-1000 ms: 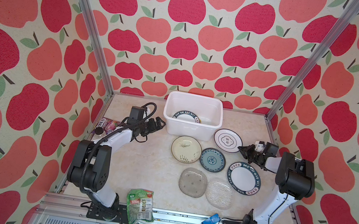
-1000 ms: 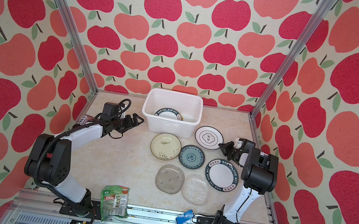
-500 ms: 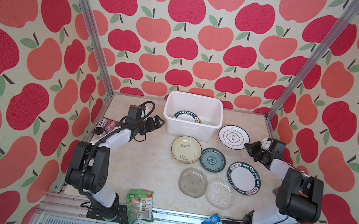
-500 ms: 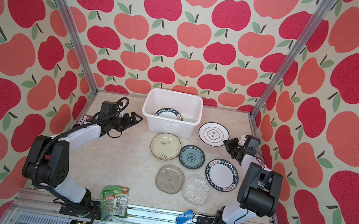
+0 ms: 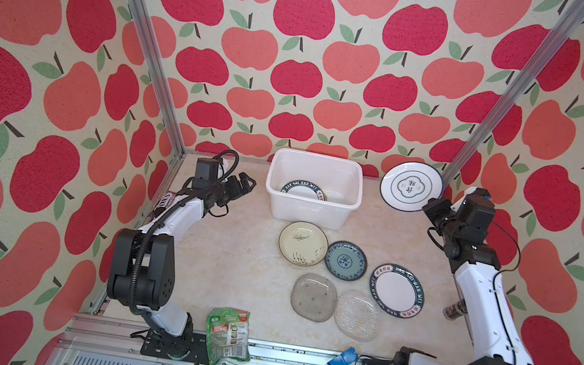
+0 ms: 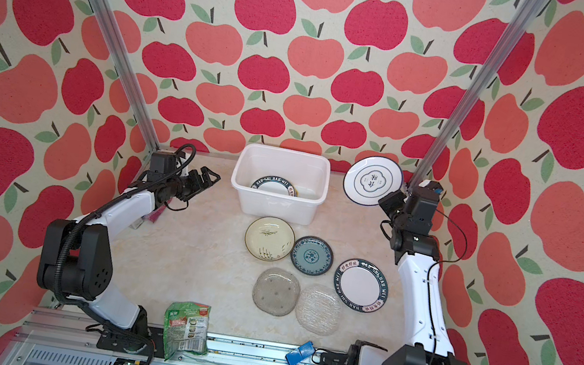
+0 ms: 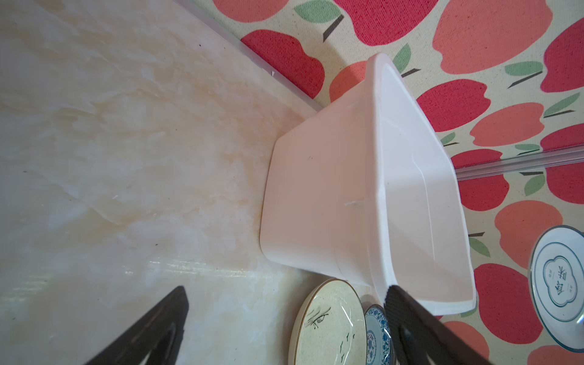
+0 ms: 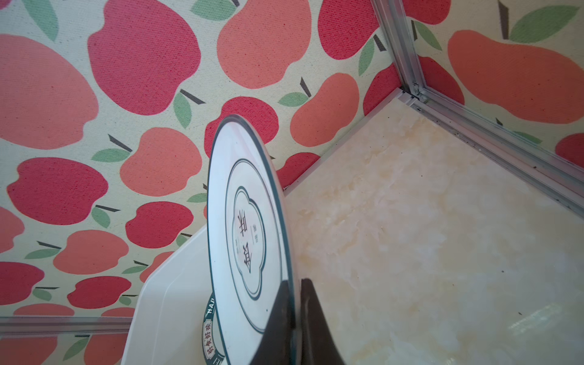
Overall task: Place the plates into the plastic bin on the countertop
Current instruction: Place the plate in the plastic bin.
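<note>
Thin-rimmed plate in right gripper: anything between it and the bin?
Nothing visible. The right gripper holds the thin-rimmed plate in the air beside the plastic bin, whose top is open; a lettered plate lies inside. The open left gripper is on its other side.

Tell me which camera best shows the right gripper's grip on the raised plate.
Right wrist: the right gripper pinches the plate rim close up. Both top views show that small; left wrist shows only the plate.

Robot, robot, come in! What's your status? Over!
Left gripper open, empty, left of the plastic bin. Right gripper shut on thin-rimmed white plate, lifted, right of bin. Nothing seen between them. Five plates on the countertop.
</note>
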You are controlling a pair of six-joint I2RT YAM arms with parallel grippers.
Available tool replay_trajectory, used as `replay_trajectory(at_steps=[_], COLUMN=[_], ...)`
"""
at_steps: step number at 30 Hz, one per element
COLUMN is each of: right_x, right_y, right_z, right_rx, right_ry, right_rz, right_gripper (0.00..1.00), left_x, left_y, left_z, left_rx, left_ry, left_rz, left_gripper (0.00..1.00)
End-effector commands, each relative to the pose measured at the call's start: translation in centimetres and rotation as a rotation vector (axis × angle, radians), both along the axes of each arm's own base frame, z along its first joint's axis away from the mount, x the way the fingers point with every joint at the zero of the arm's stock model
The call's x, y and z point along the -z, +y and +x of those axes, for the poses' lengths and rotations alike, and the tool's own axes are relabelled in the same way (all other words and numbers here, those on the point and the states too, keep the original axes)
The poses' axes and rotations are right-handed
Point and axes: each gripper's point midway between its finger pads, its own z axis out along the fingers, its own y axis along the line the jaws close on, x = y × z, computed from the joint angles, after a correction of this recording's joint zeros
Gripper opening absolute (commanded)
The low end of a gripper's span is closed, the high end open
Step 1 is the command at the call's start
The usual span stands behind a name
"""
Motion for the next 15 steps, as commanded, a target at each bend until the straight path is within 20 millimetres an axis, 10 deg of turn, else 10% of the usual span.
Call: replay_trajectory(at_steps=[1,9,15], right_x=[-5.0,-7.0,-5.1], right_y=[2.9,12.7,20.4], right_z=[2.2,7.1,8.7], right_rx=[-0.064,-0.266,-0.471], right_ry=[-0.046,0.067,0.231], right_rz=[0.034,0.111,0.073], right_gripper=[0.0,0.0,0.0], left_x=[-1.4,-6.2,-10.1], left_y=[0.4,0.5,-1.3], left_z=[1.3,3.5,5.0], left_rx=[-0.031,-0.077,0.056], left_ry=[0.043,0.073,0.034], left_rz=[-0.041,-0.055,-0.101], left_gripper=[0.99,1.0,1.0])
